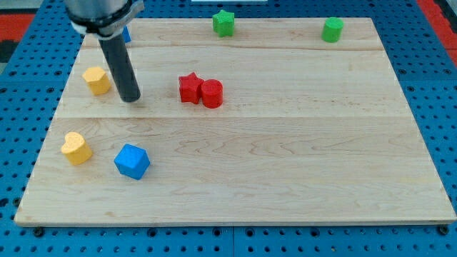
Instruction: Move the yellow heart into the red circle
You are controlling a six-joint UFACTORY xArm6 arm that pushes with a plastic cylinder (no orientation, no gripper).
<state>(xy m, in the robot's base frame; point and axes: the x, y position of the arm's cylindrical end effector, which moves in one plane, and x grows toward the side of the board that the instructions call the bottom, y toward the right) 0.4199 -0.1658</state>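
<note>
Wooden board (pixel 285 178) on blue pegboard (pixel 14 143); my tip (pixel 131 99), fingerless, stands just right of a yellow block (pixel 96 80)

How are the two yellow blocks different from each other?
The yellow block at the view's left sits higher up the board, just left of my tip; the yellow heart lies lower down, beside the blue block. The heart shows a clear notch on top, while the upper yellow block looks more angular, with flat sides and clear corners. Both are yellow, similar in size, and rest on the wooden board.
</note>
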